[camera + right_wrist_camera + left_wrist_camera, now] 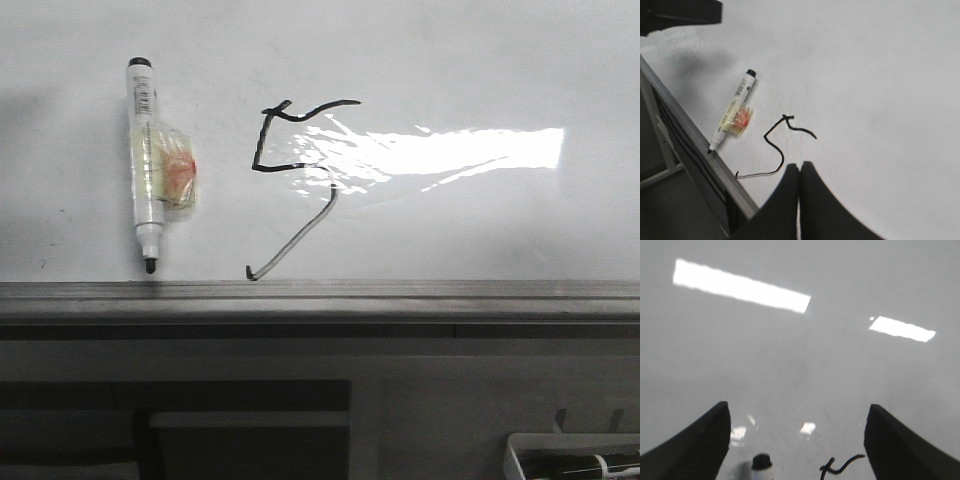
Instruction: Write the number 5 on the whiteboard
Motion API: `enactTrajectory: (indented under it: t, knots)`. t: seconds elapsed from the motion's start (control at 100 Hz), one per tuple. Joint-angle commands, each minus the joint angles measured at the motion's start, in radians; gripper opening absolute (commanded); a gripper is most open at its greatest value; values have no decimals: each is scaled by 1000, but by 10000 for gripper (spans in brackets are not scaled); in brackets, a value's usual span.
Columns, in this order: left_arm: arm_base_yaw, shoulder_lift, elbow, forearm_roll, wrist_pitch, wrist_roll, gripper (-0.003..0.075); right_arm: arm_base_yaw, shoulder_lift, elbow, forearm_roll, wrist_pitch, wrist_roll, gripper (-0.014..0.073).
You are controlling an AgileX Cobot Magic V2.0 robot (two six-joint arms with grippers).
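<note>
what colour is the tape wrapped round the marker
Clear yellowish tape with an orange-red patch, around the white marker; clearest in the front view.

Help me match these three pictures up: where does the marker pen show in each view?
Front view: marker lies on the whiteboard, left of the number 5, tip toward the frame.
Left wrist view: only its black end shows, between the open left hand's fingers.
Right wrist view: marker lies beside the frame.
Shared landmark: the number 5.
</note>
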Motion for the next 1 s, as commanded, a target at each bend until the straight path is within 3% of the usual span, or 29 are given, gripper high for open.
enactTrajectory:
  t: [0.0, 0.14, 0.28, 0.56, 0.99]
  knots:
    - [1, -117, -28, 17, -34, 134, 459, -6, -52, -22, 7, -90, 0, -61]
    - [1, -312, 10, 15, 78, 338, 246, -6, -192, 57, -12, -185, 0, -61]
    - [1, -474, 80, 15, 184, 375, -19, -6, -352, 200, -12, -325, 0, -61]
    - [1, -634, 211, 11, 219, 375, -20, -6, -575, 366, -10, -352, 0, -61]
    - [1, -639, 222, 11, 220, 375, -20, -6, -588, 370, -9, -355, 0, -61]
